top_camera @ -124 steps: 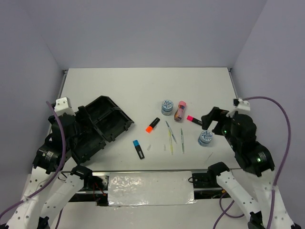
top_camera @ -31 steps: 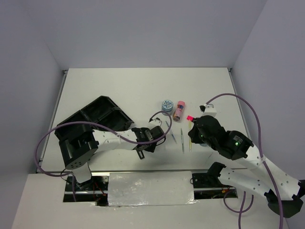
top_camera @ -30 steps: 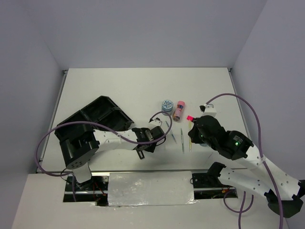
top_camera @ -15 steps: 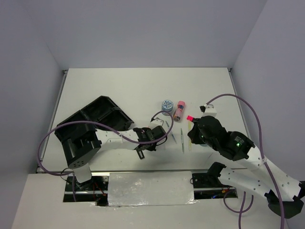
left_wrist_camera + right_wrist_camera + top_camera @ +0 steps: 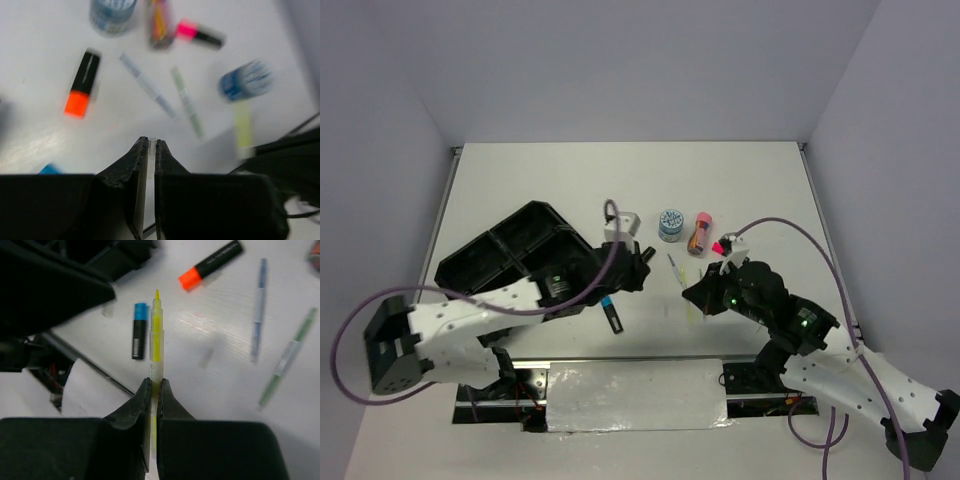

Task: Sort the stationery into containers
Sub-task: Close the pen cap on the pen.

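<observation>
We see the right gripper [image 5: 154, 386] clamped on the yellow pen [image 5: 156, 335], whose long axis runs straight out past the jaws, tip forward, above the table [image 5: 620, 180]. The organiser tray [image 5: 520, 235] lies well to its left, beyond the left gripper [image 5: 148, 144]. That gripper sits nearer the tray, and its jaws pinch a thin clear piece [image 5: 148, 155] that we cannot identify.

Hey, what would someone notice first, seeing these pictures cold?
The right gripper pinches a yellow pen, held over the white table. The left gripper is shut on a thin clear piece, with an orange-capped highlighter lying on the table beyond. The black organiser tray sits at the table's left.
</observation>
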